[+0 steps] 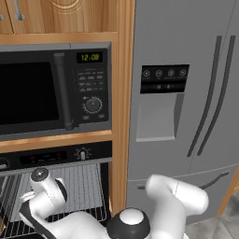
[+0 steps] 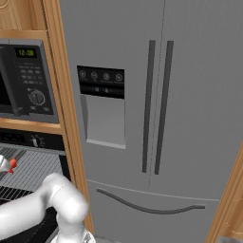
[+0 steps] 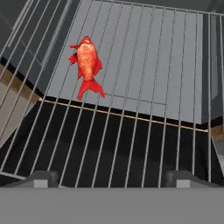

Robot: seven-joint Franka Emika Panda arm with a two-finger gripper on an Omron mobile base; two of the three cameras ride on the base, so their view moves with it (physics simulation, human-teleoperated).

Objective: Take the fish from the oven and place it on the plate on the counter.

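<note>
Rack [image 3: 131,131]: wire rack inside the oven [image 1: 56,156], bars running up and away in the hand view; pale oven floor beneath its far part.
Fish [image 3: 87,65]: red-orange, lies flat on the rack, upper left of the hand view, head up, forked tail toward the camera. In the right base view a red speck [image 2: 13,163] sits at the far left edge over the rack.
Tool [image 3: 111,179]: two dark fingertips [image 3: 41,178] stand wide apart at the bottom of the hand view, spread and holding nothing. The fish is well ahead of them and to the left, not touched.
Arm [image 1: 46,196]: white, reaches low into the oven opening.
Microwave [image 1: 51,88]: black, green clock, directly above the oven.
Fridge [image 2: 156,118]: grey, right of the wooden column.
</note>
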